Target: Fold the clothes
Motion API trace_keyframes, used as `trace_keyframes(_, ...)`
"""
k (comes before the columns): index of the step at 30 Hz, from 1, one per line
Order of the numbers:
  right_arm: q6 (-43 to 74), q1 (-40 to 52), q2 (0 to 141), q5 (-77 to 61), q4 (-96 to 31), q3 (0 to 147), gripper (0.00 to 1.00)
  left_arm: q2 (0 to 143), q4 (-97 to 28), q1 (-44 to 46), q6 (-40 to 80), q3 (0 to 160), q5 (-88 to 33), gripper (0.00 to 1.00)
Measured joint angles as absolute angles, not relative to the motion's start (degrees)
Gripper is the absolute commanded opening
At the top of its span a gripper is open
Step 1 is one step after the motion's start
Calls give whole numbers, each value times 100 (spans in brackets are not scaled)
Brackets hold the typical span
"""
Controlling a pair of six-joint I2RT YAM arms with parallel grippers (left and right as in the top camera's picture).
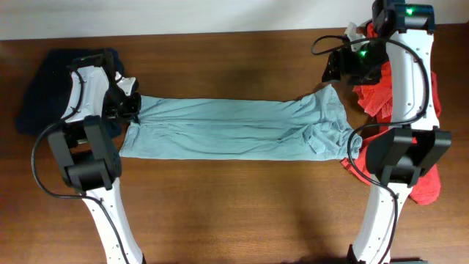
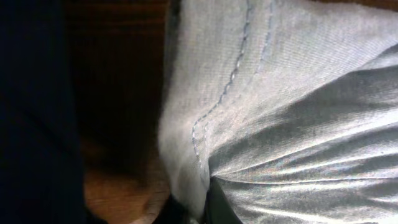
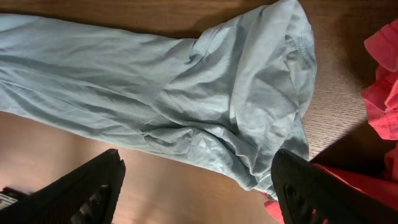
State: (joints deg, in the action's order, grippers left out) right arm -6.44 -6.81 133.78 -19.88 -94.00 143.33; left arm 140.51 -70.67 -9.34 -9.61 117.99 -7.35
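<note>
A light blue garment (image 1: pixel 227 128) lies stretched across the desk (image 1: pixel 234 213). The left gripper (image 1: pixel 133 109) seems to pinch its left end, jaws pressed on cloth, though the close view blurs them. The right gripper (image 3: pixel 199 193) hovers over the bunched right end, jaws spread, beside red clothes (image 1: pixel 381 92).

Pressed close, the light-blue garment (image 2: pixel 292 124) is blurring in the left wrist view, so the left end effector (image 1: pixel 133 110) is hiding whether it grips. The right arm (image 1: pixel 414 35) is covering part of the red clothes (image 1: pixel 372 97); the left arm (image 1: pixel 78 89) is overlapping the navy cloth (image 1: pixel 44 95).
</note>
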Motion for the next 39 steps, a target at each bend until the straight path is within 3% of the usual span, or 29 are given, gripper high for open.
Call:
trace_keyframes(13,-644,-681,13378,-1988,-9406,14333,79,13915,-7170,-569,-893,11782,-930,1)
trace_keyframes(31,-644,-681,13378,-1988,-9411,14333,79,12394,-7266,-183,-655,11754,-1013,1)
trace_keyframes(39,-646,-558,13378,-1986,-9413,14333,79,12385,-7190,659,-550,11754,-982,1)
